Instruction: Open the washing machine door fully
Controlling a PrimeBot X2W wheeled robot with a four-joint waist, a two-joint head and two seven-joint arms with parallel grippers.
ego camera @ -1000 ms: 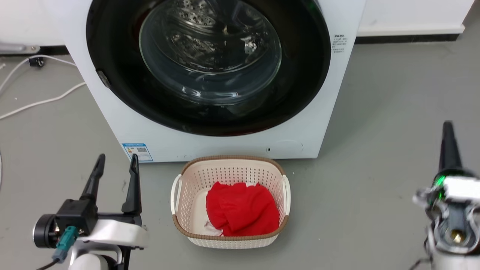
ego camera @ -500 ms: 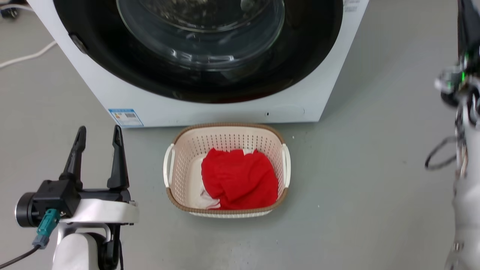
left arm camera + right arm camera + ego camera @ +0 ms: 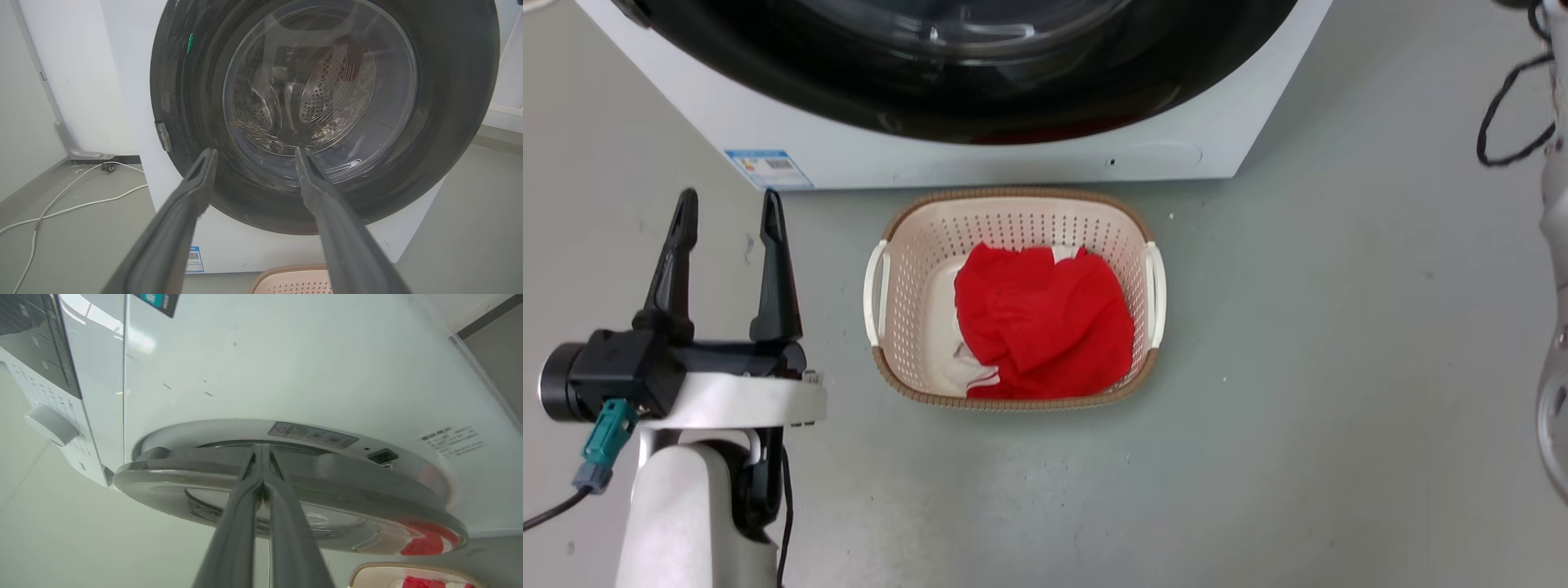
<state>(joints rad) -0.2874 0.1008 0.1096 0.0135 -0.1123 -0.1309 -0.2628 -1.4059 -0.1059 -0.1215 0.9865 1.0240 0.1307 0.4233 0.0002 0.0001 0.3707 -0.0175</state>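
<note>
The white washing machine [image 3: 1013,159] stands at the top of the head view, with the lower arc of the washing machine door [image 3: 980,110] showing as a glossy black rim. My left gripper [image 3: 727,200] is open low on the left, over bare floor and short of the machine. Its wrist view faces the door [image 3: 449,122], with the gripper [image 3: 255,152] wide open before the glass. My right gripper [image 3: 261,451] is shut, its tips at the gap between the door [image 3: 347,486] edge and the machine front [image 3: 286,367]. I cannot tell if they touch.
A cream laundry basket [image 3: 1013,214] holding red cloth [image 3: 1041,318] sits on the grey floor just in front of the machine. White cables [image 3: 81,204] trail on the floor to the machine's left. My right forearm [image 3: 1556,327] runs up the right edge.
The head camera has tilted down, so the machine slid up the picture. My right gripper rose out of that view toward the door's edge. The left gripper stays open but has moved a little.
</note>
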